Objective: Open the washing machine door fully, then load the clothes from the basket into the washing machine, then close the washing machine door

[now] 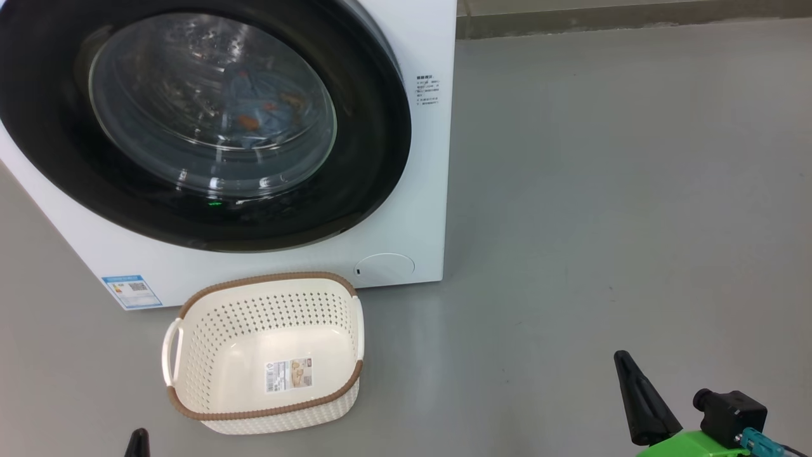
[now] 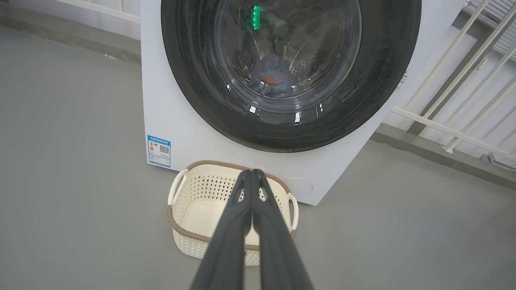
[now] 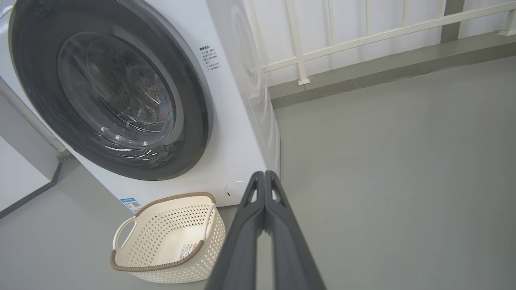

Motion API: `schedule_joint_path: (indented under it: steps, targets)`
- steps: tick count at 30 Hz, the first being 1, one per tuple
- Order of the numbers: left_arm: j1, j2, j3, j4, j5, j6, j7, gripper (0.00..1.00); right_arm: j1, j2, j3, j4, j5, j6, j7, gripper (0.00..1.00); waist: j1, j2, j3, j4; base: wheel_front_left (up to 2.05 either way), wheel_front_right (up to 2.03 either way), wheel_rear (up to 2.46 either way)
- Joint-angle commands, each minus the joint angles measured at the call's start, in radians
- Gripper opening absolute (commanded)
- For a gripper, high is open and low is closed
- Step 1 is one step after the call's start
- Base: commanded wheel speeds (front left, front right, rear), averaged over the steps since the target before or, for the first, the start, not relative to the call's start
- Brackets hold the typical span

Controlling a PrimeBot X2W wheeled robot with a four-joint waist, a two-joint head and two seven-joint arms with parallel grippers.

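**Washing machine door shut, clothes inside the drum**

Washing machine door [image 1: 158, 114] lies closed, flat against the white front of the washing machine [image 1: 419, 209], and its glass window faces the robot. Through the glass, the light blue clothes [image 1: 260, 111] with orange-brown prints rest in the steel drum.

The basket [image 1: 266, 314] stands upright on the grey floor [image 1: 602, 222], just in front of the machine and below the door. Its long side runs along the machine's front, with one handle at each short end. Its floor is bare, with the paper label [image 1: 288, 374] on it.

The right wrist view shows the machine's side wall and a white railing [image 3: 363, 34] behind it. The left wrist view looks straight at the door and shows the blue sticker [image 2: 159, 151].

The left pincer [image 2: 252, 173] and the right pincer [image 3: 264, 174] are both pressed together, hold nothing, and hang in the air well apart from the machine.
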Motion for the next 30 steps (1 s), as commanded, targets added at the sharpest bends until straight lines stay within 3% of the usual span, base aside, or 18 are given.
schedule_joint_path:
  steps: [1,30]
  targets:
    - [-0.039,0.012,0.012,-0.018,-0.023,0.000,0.004,0.00,-0.035,-0.008,-0.001,-0.021,0.034,-0.001,0.004,0.00,-0.0001,0.0000,0.000,0.000,0.00,0.00,0.00]
    - [-0.104,-0.002,0.023,0.009,-0.315,-0.001,0.084,0.00,-0.059,-0.015,-0.018,-0.010,0.371,-0.001,0.080,0.00,-0.0002,0.0000,0.003,-0.006,0.00,0.00,0.00]
